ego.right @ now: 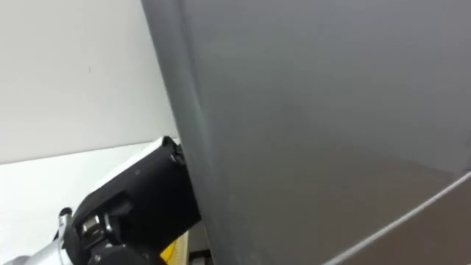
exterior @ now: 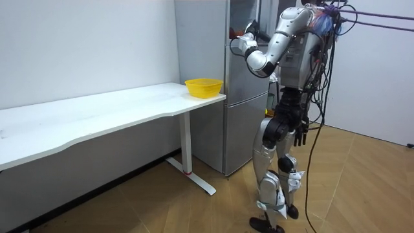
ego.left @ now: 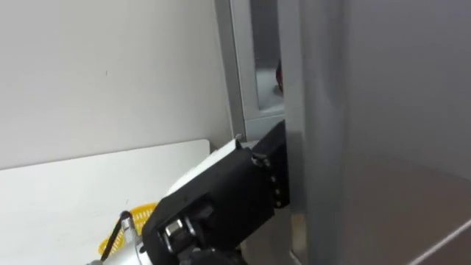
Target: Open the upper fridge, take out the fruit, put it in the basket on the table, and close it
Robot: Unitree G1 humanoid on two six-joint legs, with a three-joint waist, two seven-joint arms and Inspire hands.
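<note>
"Reaching where, that left hand?"
"Past the edge of the grey upper fridge door, which stands ajar. The door hides the front of the hand, so I cannot tell its hold."
"Inside?"
"A small red thing shows through the gap, too blurred to name."
"The room?"
"A white table beside the fridge, a yellow bowl at its end, wooden floor. The right hand hangs by the hip; it is open."
</note>
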